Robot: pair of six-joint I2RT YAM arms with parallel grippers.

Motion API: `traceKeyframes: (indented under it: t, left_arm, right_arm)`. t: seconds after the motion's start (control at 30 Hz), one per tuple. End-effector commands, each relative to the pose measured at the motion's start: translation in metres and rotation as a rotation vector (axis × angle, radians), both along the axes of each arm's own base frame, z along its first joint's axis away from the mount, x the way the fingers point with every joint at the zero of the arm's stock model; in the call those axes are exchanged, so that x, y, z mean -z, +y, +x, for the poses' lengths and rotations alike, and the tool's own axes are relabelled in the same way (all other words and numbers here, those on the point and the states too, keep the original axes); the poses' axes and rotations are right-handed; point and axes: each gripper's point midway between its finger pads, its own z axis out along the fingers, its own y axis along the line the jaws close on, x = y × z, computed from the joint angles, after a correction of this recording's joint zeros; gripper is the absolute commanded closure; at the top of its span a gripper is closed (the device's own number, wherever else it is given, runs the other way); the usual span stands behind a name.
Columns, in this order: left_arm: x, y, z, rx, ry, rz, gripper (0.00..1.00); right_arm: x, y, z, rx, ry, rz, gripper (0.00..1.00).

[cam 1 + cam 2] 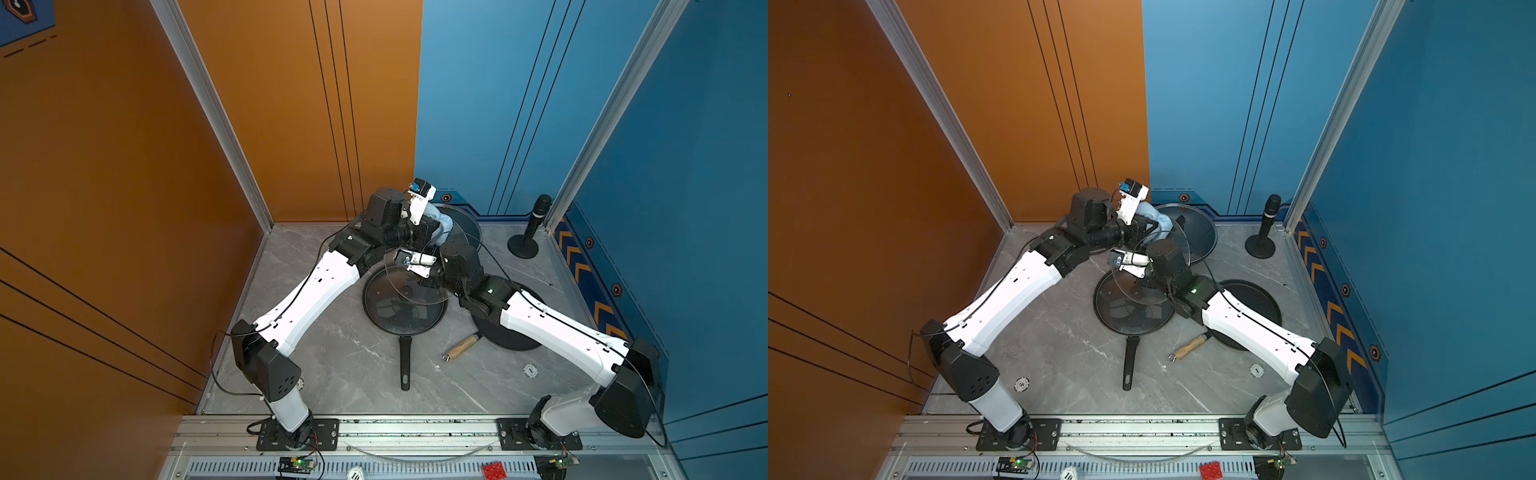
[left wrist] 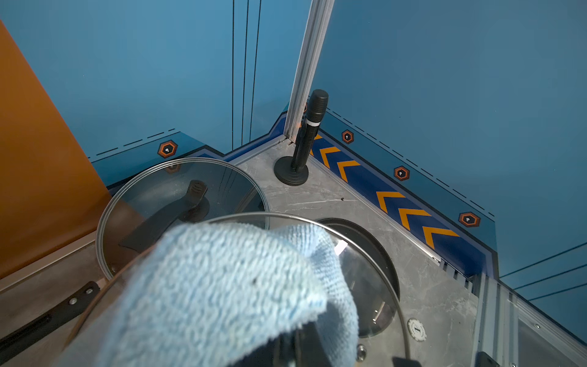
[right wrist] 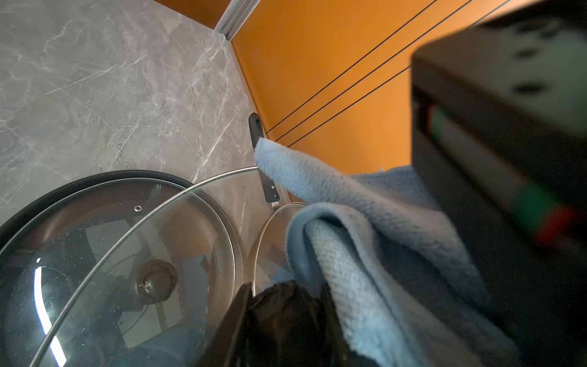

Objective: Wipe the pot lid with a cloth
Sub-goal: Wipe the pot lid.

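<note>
The pot lid (image 1: 398,287) (image 1: 1128,291) is a clear glass disc with a metal rim, held tilted in the air above a frying pan. My right gripper (image 1: 420,283) (image 3: 286,317) is shut on its black knob (image 3: 279,305). The cloth (image 1: 441,222) (image 1: 1158,219) (image 2: 222,286) (image 3: 365,254) is light blue and bunched. It lies against the far side of the lid (image 2: 365,279), near the rim. My left gripper (image 1: 430,231) (image 2: 295,344) is shut on the cloth, which drapes over and hides most of its fingers.
Under the raised lid sits a black frying pan (image 1: 405,361) with its own glass lid (image 1: 399,318). A second lidded pan (image 1: 465,224) stands at the back wall. A flat black pan (image 1: 515,332) with a wooden handle (image 1: 461,347) lies right. A microphone stand (image 1: 528,232) fills the back right corner.
</note>
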Motion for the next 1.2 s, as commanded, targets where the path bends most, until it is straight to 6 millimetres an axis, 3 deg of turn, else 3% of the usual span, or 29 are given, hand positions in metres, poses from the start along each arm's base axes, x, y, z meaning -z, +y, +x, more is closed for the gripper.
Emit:
traceKeyframes:
  t: [0.0,0.17,0.27,0.33,0.43,0.5,0.57,0.67,0.73,0.8,0.93,1.17]
  left_arm:
    - [0.043,0.039,0.026,-0.178,0.066,0.096,1.0]
    - [0.073,0.104,0.047,-0.465,0.118,0.145,1.0]
    - [0.073,0.13,0.045,-0.559,0.126,0.141,1.0]
    - [0.066,0.136,0.04,-0.576,0.11,0.139,1.0]
    - [0.043,0.116,0.031,-0.465,0.073,0.083,1.0]
    - [0.023,0.086,0.026,-0.364,0.03,0.043,1.0]
    - [0.016,0.051,0.02,-0.264,0.032,0.022,1.0]
    - [0.026,0.022,0.016,-0.223,0.075,0.056,1.0]
    - [0.036,0.015,0.013,-0.221,0.105,0.067,1.0]
    - [0.047,0.011,0.01,-0.22,0.149,0.066,1.0]
    - [0.06,-0.009,-0.004,-0.147,0.178,0.117,1.0]
    - [0.083,-0.045,-0.029,-0.022,0.2,0.243,1.0]
  right_arm:
    - [-0.048,-0.004,0.005,0.044,-0.121,0.15,1.0]
    - [-0.058,-0.024,0.005,0.115,-0.124,0.262,1.0]
    - [-0.054,-0.039,0.011,0.192,-0.105,0.347,1.0]
    - [-0.05,-0.049,0.015,0.247,-0.103,0.399,1.0]
    - [-0.052,-0.065,0.022,0.331,-0.075,0.524,1.0]
    - [-0.056,-0.066,0.023,0.346,-0.037,0.637,1.0]
    - [-0.06,-0.065,0.027,0.362,-0.016,0.744,1.0]
    - [-0.068,-0.086,0.04,0.513,-0.062,0.916,1.0]
    - [-0.072,-0.128,0.058,0.707,-0.102,1.092,1.0]
    - [-0.066,-0.15,0.07,0.841,-0.07,1.236,1.0]
    - [-0.072,-0.16,0.082,0.888,-0.04,1.444,1.0]
    - [-0.081,-0.172,0.07,0.896,0.021,1.748,1.0]
